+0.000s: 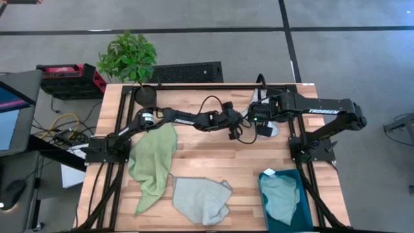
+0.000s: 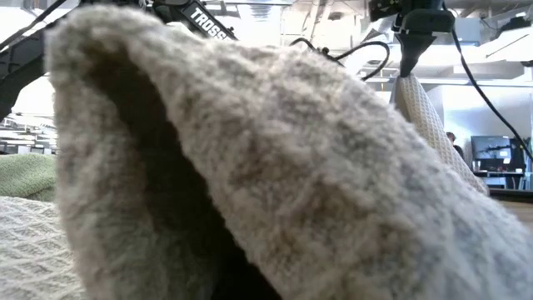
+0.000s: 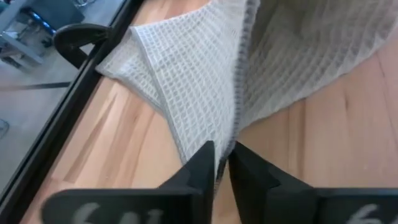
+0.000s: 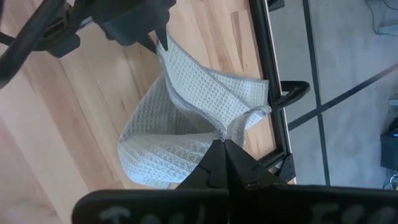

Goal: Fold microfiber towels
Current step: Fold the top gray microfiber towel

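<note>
1. I see the pale grey-blue waffle-weave microfiber towel (image 1: 272,126) hanging right of centre in the high view, stretched between both pincers.
2. My right gripper (image 4: 224,144) pinches one corner.
3. My left gripper (image 3: 221,163) closes on the opposite edge, lower down.

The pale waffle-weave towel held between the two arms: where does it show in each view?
High: pale waffle-weave towel, far side, between both tools.
Low: hanging upper right, behind a grey towel against the lens.
Left wrist: fills the centre, above the left tool.
Right wrist: centre, beyond the right tool.
Shared landmark: the black table-edge rail.
</note>
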